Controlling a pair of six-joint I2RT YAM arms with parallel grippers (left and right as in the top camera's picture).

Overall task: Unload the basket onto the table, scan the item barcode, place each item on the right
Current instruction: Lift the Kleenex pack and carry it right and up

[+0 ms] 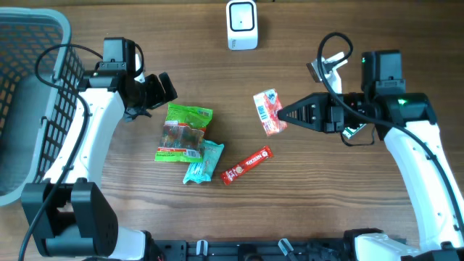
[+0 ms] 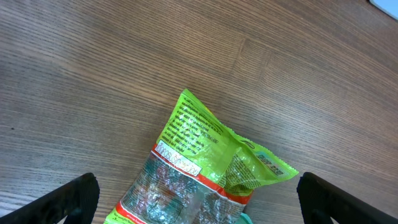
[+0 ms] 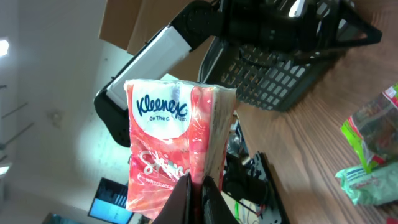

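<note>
My right gripper is shut on the edge of a red Kleenex tissue pack, holding it in the air right of the table's middle. In the overhead view a white barcode label shows on the side of the pack that faces up. In the right wrist view the pack stands above the pinched fingers. A white scanner sits at the far edge, apart from the pack. My left gripper is open above the top of a green snack bag, with nothing between its fingers.
A teal packet lies partly under the green bag. A red candy bar lies beside the teal packet. A grey mesh basket stands at the left edge and also shows in the right wrist view.
</note>
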